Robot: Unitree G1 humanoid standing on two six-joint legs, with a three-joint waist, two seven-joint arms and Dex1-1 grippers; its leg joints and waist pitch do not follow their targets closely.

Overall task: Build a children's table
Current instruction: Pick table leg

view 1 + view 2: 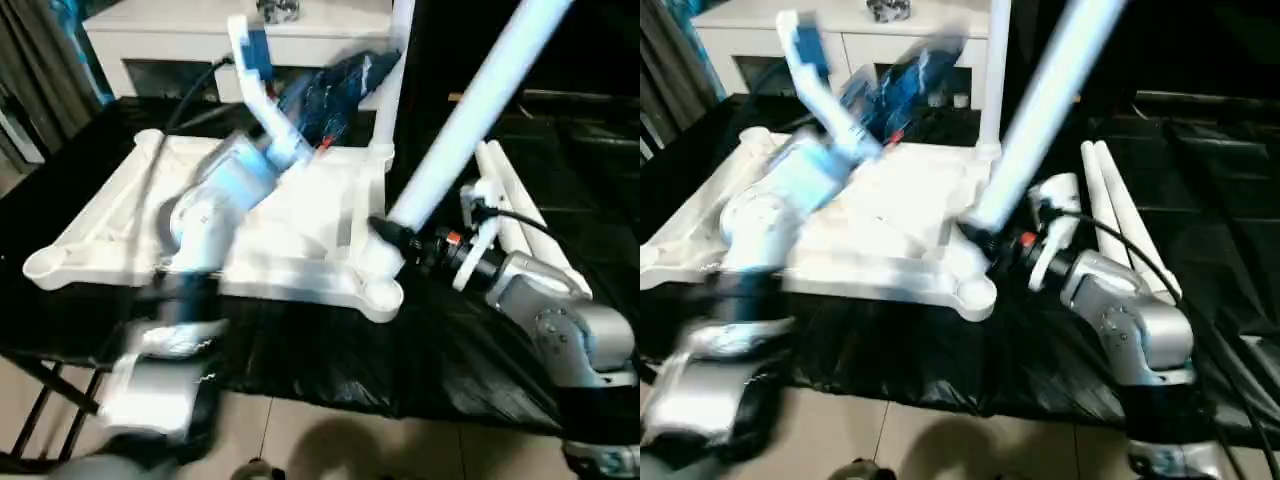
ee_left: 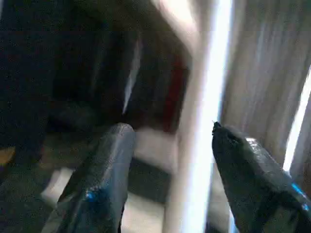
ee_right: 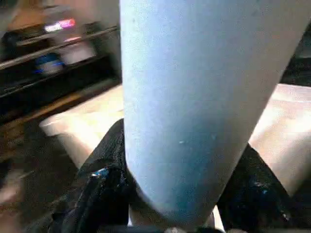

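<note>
The children's table's white top [image 1: 300, 225] lies upside down on a black-covered surface. One white leg [image 1: 393, 90] stands upright in its far right corner socket. My right gripper [image 1: 392, 236] is shut on the base of a second leg [image 1: 470, 110], which leans up and to the right just above the near right corner socket [image 1: 380, 292]. In the right wrist view the black fingers [image 3: 104, 165] flank that leg [image 3: 194, 97]. My left gripper [image 1: 340, 85] is raised over the far side of the top. It is open [image 2: 167, 131], with the upright leg [image 2: 204, 121] seen between its fingers.
Two more white legs [image 1: 512, 205] lie side by side on the black surface right of the top. A white cabinet [image 1: 180, 40] stands behind. The black surface's front edge runs near me, with tiled floor [image 1: 330, 440] below.
</note>
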